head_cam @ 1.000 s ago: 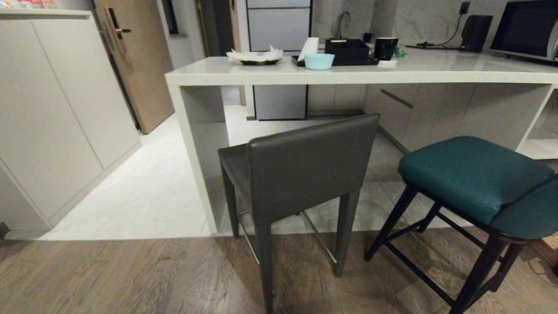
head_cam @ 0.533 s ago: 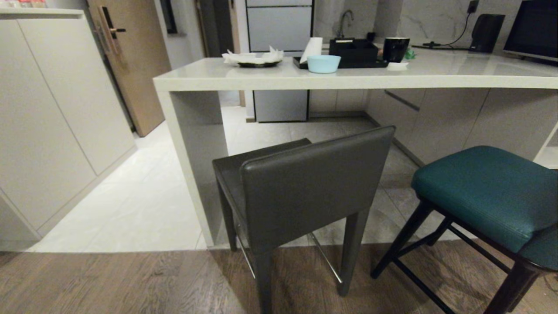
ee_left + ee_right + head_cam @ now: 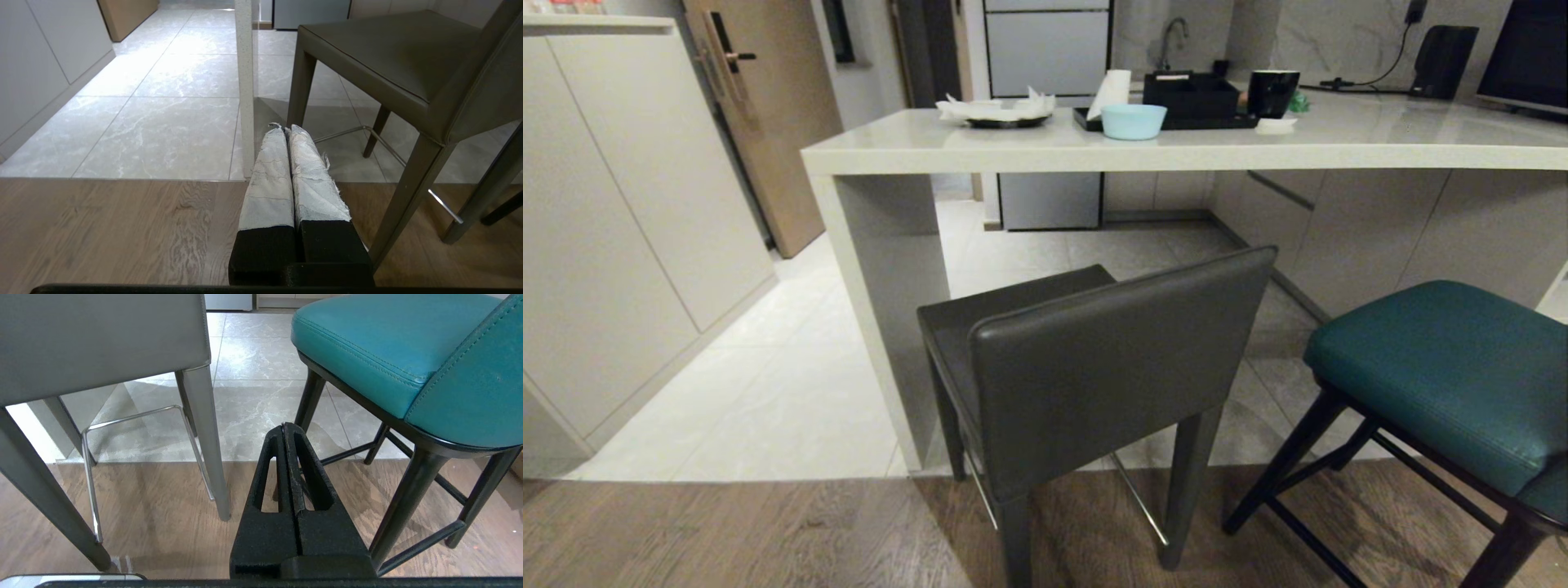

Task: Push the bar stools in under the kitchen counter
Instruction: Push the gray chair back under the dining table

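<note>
The dark grey stool [image 3: 1094, 367], boxy-backed in smooth leather on tapered legs with a chrome footrest [image 3: 135, 416], stands by the kitchen counter's [image 3: 1176, 151] slab side panel [image 3: 890, 302], its seat only partly under the thick glossy off-white top. To its right the teal stool [image 3: 1445, 376], stitched cushion on thin black legs, stands out on the wood floor [image 3: 727, 531]. The left gripper [image 3: 284, 130], its taped fingers clenched on nothing, hangs low beside the grey stool; the right gripper [image 3: 284, 425], also clenched and empty, sits between both stools
</note>
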Tool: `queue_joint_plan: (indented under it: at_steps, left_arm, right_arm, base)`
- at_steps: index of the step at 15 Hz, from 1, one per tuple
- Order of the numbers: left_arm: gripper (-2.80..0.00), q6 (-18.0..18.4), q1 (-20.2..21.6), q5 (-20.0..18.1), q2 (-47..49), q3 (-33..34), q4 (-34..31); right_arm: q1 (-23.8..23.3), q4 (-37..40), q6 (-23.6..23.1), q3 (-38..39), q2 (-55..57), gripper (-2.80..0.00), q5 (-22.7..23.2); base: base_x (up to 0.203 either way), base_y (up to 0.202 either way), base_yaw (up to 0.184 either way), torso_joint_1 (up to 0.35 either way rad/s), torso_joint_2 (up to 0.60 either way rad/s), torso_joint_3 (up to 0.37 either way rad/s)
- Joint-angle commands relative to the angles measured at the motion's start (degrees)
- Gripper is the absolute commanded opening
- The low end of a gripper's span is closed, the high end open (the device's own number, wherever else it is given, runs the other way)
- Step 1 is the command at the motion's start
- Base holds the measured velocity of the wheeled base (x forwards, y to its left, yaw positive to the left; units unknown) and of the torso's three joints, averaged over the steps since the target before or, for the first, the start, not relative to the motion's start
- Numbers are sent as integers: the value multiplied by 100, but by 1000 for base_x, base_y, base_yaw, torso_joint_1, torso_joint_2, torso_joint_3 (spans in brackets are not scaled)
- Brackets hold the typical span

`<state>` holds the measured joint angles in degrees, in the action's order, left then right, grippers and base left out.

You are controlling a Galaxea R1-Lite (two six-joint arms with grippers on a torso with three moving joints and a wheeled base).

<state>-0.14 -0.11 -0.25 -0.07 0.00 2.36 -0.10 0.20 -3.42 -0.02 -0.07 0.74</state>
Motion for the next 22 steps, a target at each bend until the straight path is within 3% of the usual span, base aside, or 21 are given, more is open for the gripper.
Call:
queue_joint_plan:
  at_steps: [1, 3, 5, 7, 10, 12, 14, 16, 18, 22]
  left_arm:
    - [-280, 12, 16, 0, 41, -79, -13]
    - [-280, -260, 57, 3, 607, -748, -68]
    - [-280, -477, 145, -13, 1826, -1312, 75]
    - [-280, -584, 163, -90, 3053, -1594, 673]
    - [-280, -733, -43, -116, 4878, -1785, 2068]
    - [-280, -866, -720, 350, 5875, -1884, 2859]
    - [-280, -1192, -1848, 1507, 6806, -2169, 3437]
    - [-280, -1443, -2786, 2298, 7317, -2403, 3831]
    - [-280, -1734, -3275, 2597, 7640, -2485, 4013]
    - [-280, -2000, -3955, 2608, 7748, -2424, 4021]
  right_arm:
    - [1, 102, -74, -121, 56, -280, 57]
    - [21, 179, 74, -507, 650, -280, 98]
    - [55, -50, 282, -907, 1675, -280, 162]
    - [72, -862, 268, -1173, 2924, -280, 191]
    - [77, -2501, 215, -1433, 4983, -280, 210]
    - [75, -3667, 197, -1528, 6397, -280, 210]
    - [57, -4986, 192, -1680, 7706, -280, 158]
    - [41, -5977, 196, -2053, 8677, -280, 113]
    - [25, -6419, 217, -2658, 9407, -280, 103]
    - [11, -6609, 227, -3888, 10502, -280, -12]
  base:
    - [0, 0, 0, 0, 0, 0]
    - [0, 0, 0, 0, 0, 0]
    - [0, 0, 0, 0, 0, 0]
    - [0, 0, 0, 0, 0, 0]
    - [0, 0, 0, 0, 0, 0]
    - [0, 0, 0, 0, 0, 0]
    - [0, 0, 0, 0, 0, 0]
    - [0, 0, 0, 0, 0, 0]
    - [0, 0, 0, 0, 0, 0]
    - [0, 0, 0, 0, 0, 0]
